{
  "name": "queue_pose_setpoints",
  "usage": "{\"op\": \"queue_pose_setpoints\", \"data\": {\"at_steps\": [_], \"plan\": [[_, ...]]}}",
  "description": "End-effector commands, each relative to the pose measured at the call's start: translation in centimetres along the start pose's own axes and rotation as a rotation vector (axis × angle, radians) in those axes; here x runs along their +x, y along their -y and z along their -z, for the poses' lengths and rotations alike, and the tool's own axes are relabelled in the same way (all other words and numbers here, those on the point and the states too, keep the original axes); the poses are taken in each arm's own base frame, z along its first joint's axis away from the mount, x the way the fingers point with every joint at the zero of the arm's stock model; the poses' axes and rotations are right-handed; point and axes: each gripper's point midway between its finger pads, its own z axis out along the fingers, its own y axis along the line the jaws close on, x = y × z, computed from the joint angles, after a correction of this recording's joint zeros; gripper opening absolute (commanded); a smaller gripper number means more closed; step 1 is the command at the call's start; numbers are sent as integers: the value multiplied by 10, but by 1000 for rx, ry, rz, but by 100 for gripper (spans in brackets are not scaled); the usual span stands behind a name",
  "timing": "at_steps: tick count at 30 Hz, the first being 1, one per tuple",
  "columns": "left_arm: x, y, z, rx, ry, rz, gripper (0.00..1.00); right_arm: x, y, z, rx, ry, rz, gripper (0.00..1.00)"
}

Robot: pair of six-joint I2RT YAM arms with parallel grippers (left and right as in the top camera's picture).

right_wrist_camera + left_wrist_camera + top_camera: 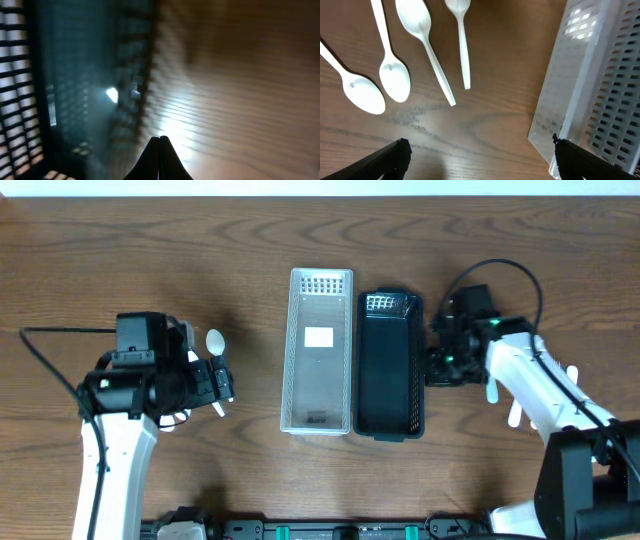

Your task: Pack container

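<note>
On the left, the left gripper (480, 147) hangs over the brown wooden table (485, 115). Its two fingers are spread wide, with nothing between them. Just past it lie four thin white plastic spoons (427, 45), near each other but not touching. I think they are very light, a bit bendy and slippery, so the best place to pinch one is across its thin handle. Next comes the white plastic basket full of holes (318, 350). Just beside it is the black plastic basket full of holes (390, 370). That makes two baskets, and I see no spoons in them. On the far right, the right gripper (160, 142) sits beside the black basket. Its fingers are pressed together, and I can see nothing in them. Some white plastic pieces (492, 390) lie by that arm, too hidden to count.
</note>
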Motion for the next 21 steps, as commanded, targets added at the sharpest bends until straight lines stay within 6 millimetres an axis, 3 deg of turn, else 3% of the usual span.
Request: {"op": "queue_pose_setpoints", "data": {"at_steps": [1,5,10,14,17,19,20,21], "plan": [[-3,1,-2,5,-15,15,94,1,-26,-6,-71,-6,74,2],[-2,0,-3,4,-20,16,94,-7,-38,-7,-83,32,78,2],[-2,0,-3,4,-20,15,94,-20,-36,-6,-71,85,68,6],[-2,0,-3,3,-23,16,94,-31,-6,-2,67,130,15,2],[-1,0,-3,2,-25,14,94,-43,34,24,262,190,-64,5],[-1,0,-2,2,-25,4,94,-53,52,52,362,237,-99,19],[-1,0,-2,3,-21,3,94,-60,58,69,392,267,-109,34],[-1,1,-1,4,-17,2,94,-66,59,83,401,290,-99,63]]}}
